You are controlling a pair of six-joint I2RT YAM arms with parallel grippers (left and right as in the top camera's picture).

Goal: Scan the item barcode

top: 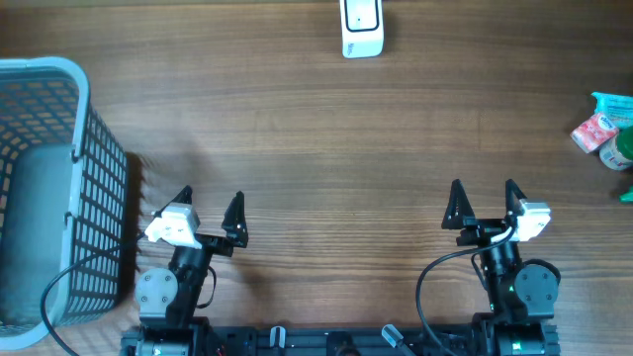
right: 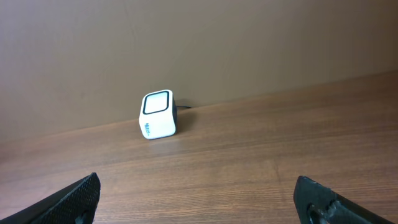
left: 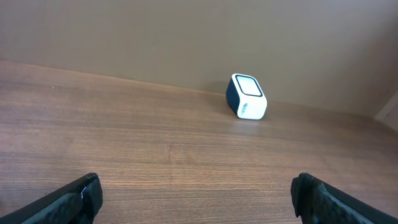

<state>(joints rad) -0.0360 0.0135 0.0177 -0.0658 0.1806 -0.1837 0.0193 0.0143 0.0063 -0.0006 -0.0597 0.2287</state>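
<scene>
Left wrist: scanner [left: 247,96] side lettering too blurred, maybe logo.

the table [top: 336,138] lies bare between the left pincer [top: 210,196], the right pincer [top: 483,186] and the scanner [top: 362,28] at its far edge. the basket [top: 104,188] walls off the left side, near the left pincer; packets [top: 605,133] crowd the right edge.
</scene>
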